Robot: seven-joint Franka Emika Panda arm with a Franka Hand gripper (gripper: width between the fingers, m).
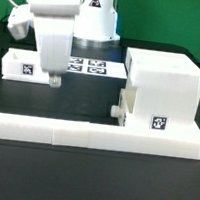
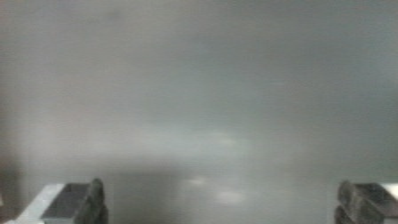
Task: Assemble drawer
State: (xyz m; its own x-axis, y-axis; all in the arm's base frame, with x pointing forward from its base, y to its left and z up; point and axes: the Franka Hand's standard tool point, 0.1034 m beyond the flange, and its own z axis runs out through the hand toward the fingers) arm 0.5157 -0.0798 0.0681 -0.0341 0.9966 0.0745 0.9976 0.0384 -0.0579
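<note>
The white drawer housing (image 1: 163,77) stands at the exterior view's right. A tagged tray (image 1: 146,115) with a round knob (image 1: 117,109) sits in its lower slot and sticks out a little. A second shallow tagged tray (image 1: 21,66) lies at the exterior view's left. My gripper (image 1: 52,79) hangs low over the black table just to the right of that loose tray. In the wrist view my gripper (image 2: 221,187) is open. Its fingers (image 2: 80,200) stand far apart with nothing between them, over a blurred grey surface.
The long low white L-shaped border wall (image 1: 94,136) runs along the front, against the housing's base. The marker board (image 1: 87,64) lies behind my gripper, near the robot's base. The table (image 1: 83,101) is black.
</note>
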